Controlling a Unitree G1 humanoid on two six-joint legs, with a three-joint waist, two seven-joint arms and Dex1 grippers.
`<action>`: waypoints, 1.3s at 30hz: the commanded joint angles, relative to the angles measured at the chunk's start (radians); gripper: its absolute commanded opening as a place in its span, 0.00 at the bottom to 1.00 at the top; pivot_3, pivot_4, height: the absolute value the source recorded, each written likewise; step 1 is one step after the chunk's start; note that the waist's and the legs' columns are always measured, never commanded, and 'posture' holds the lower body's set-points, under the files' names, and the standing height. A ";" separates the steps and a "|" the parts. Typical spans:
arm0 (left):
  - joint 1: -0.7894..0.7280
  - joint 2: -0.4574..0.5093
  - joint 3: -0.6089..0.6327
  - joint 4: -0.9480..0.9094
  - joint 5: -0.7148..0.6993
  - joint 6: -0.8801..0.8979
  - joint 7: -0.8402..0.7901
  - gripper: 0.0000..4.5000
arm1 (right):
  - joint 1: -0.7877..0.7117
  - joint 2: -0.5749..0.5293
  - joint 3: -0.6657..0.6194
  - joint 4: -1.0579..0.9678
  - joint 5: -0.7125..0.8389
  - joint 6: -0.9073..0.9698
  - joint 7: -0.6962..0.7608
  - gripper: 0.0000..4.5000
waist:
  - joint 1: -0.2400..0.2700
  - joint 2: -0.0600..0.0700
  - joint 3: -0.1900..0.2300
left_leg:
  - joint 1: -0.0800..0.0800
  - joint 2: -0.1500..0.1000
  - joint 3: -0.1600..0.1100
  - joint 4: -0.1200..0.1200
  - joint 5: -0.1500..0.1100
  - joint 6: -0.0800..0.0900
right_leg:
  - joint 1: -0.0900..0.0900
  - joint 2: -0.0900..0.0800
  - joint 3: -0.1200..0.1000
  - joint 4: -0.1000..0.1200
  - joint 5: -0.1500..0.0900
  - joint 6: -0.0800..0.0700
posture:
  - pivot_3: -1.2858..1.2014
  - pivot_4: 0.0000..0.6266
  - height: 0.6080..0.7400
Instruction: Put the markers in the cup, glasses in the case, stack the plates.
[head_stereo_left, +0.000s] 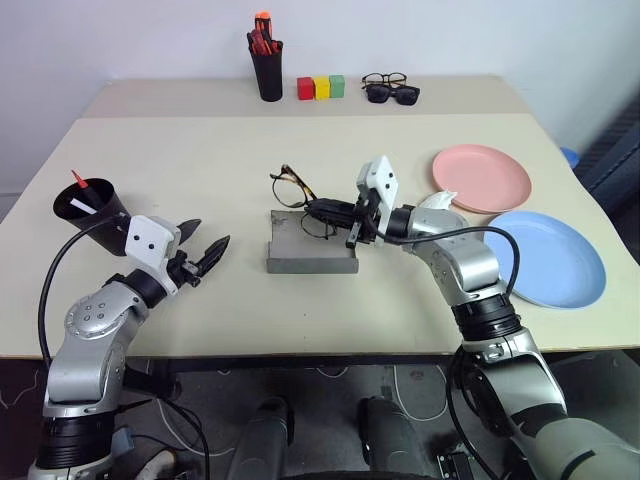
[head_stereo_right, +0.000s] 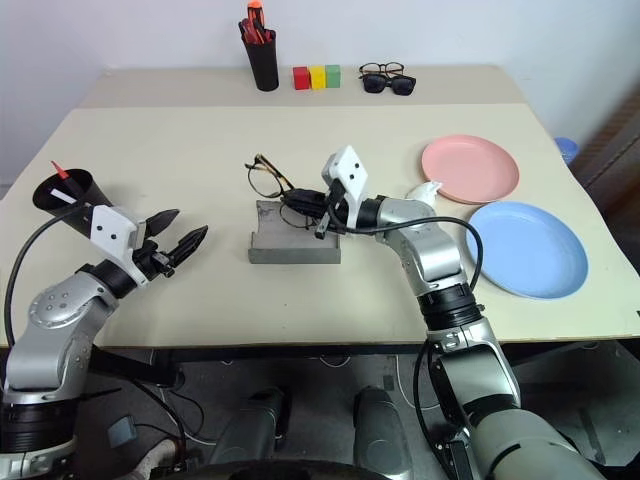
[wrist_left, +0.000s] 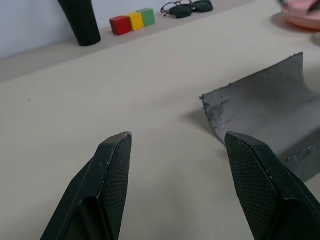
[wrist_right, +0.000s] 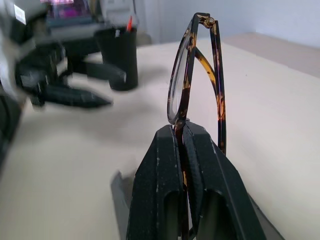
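At frame centre the right gripper (head_stereo_left: 322, 211) is pinching the tortoiseshell-framed glasses (head_stereo_left: 292, 187) above the grey felt case (head_stereo_left: 311, 244) — left gripper (head_stereo_left: 203, 247), lower left, is gaping empty.

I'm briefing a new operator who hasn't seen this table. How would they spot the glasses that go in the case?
Look at the middle of the beige table, where the grey case lies open. The glasses are held just above it, pinched in the right gripper. Unlike the two pairs at the far edge, they have mottled tortoiseshell frames.
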 joint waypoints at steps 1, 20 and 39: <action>0.003 0.002 0.022 -0.053 -0.017 -0.003 0.017 0.67 | 0.013 -0.032 0.043 0.008 -0.052 -0.075 0.046 0.02 | 0.000 0.000 0.000 | 0.000 0.000 0.000 0.000 0.000 0.000 | 0.000 0.000 0.000 0.000 0.000 0.000 | 0.52 0.24 1.00; -0.234 -0.033 -0.065 -0.058 -0.089 0.206 0.126 0.67 | 0.085 -0.109 -0.043 -0.111 -0.017 0.042 0.014 0.87 | 0.022 -0.001 0.000 | -0.001 0.001 0.000 0.001 0.000 0.000 | 0.000 0.001 0.000 0.000 0.000 -0.001 | 0.52 0.24 1.00; -1.053 -0.153 -0.511 1.192 0.352 -0.111 -0.065 0.01 | 0.755 -0.368 -0.456 -0.556 0.138 0.009 0.000 0.88 | 0.030 -0.003 0.001 | -0.008 0.001 0.004 0.003 0.000 0.000 | -0.003 0.000 0.000 -0.006 -0.001 0.008 | 0.52 0.24 1.00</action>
